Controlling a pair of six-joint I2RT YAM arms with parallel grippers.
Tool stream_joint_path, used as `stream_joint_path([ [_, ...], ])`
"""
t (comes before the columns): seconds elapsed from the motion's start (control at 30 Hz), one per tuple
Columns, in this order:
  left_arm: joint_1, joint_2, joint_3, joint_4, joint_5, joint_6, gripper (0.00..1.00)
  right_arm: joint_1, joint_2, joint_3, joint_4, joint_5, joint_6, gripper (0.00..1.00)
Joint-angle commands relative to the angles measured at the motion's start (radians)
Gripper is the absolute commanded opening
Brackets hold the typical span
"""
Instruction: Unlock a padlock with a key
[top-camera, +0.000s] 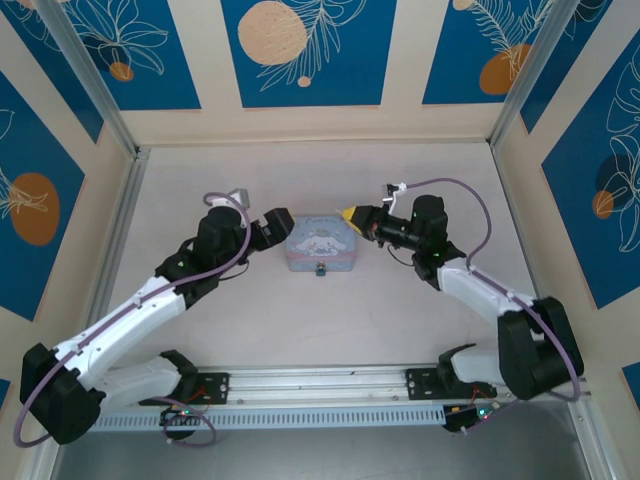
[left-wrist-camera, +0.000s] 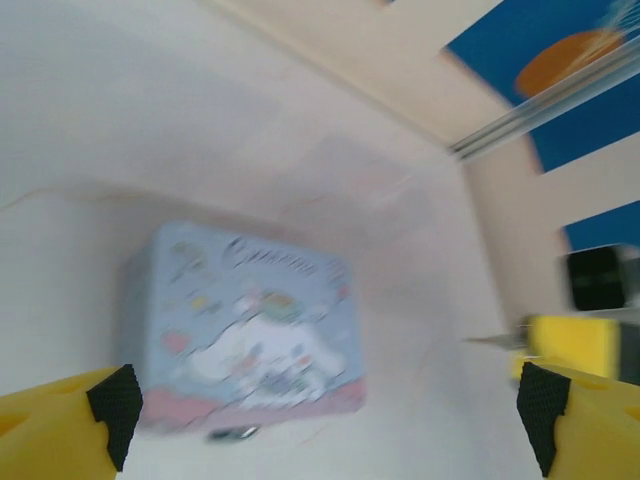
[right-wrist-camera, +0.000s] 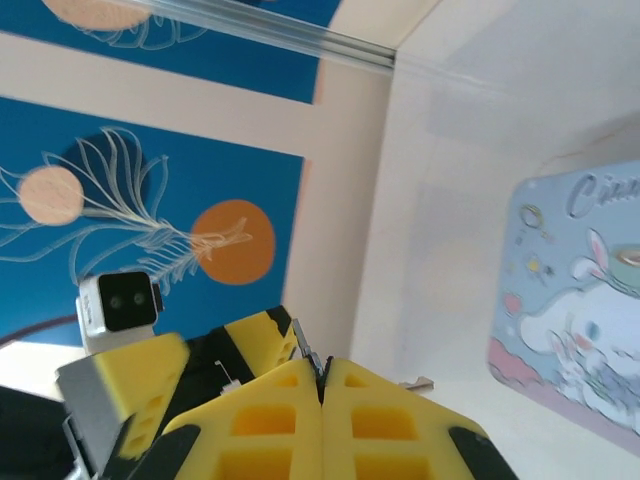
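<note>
- Left arm (top-camera: 130, 310): comes in from the near left corner and reaches toward the middle of the tabletop (top-camera: 400, 330). A purple cable (top-camera: 225, 265) loops along it.
- Left claw (top-camera: 277, 228): seen from above, it sits just beside the left end of the tin. I cannot tell whether it touches. In its own wrist view the claw (left-wrist-camera: 328, 408) is spread wide, with one yellow finger at each lower corner and the black pads (left-wrist-camera: 115, 402) facing inward. It grips nothing, and the tin lies ahead in the gap between the fingers.
- Tin (top-camera: 320, 240): pale blue and rectangular, with a cartoon print on the lid. It lies flat, lid up, near the centre of the tabletop, between the two claws.
- Padlock (top-camera: 321, 270): tiny and dark teal, at the middle of the tin's near side and right against it. In the left wrist view it is a small dark smudge (left-wrist-camera: 235, 433) at the tin's lower edge. It is too blurred to make out the shackle or whether it is closed.
- Right claw (top-camera: 351, 215): its yellow tip is near the tin's far right corner; contact is unclear. In the right wrist view the claw (right-wrist-camera: 321, 385) has its fingers pressed together with only a thin seam between them, pinching the key.
- Key (left-wrist-camera: 492, 340): a thin grey sliver poking out of the right claw toward the tin. It is held off the tabletop and is apart from the padlock. In the right wrist view a narrow metal edge (right-wrist-camera: 312, 358) shows at the finger seam.
- Right arm (top-camera: 500, 300): rises from the near right corner and angles inward to the tin.
</note>
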Motion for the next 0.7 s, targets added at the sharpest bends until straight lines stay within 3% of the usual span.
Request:
stream_joint_path([
  [0.0,0.001,-0.024,-0.089,-0.188,0.007,0.065,0.95,-0.008,-0.059,-0.013,-0.308,0.009,-0.18,0.0],
  [0.13,-0.043,-0.051,-0.248,0.024,0.111,0.133,0.91,-0.022,-0.061,-0.045,-0.311,-0.001,-0.178,0.0],
  [0.3,-0.096,-0.02,-0.308,0.164,0.18,0.256,0.92,-0.019,-0.014,-0.052,-0.237,-0.012,-0.129,0.0],
  [0.5,-0.142,0.1,-0.329,0.294,0.167,0.285,0.93,-0.005,0.068,-0.056,-0.135,0.012,-0.07,0.0],
  [0.67,-0.19,0.237,-0.31,0.39,0.122,0.314,0.87,0.001,0.127,-0.066,-0.044,0.026,-0.017,0.0],
])
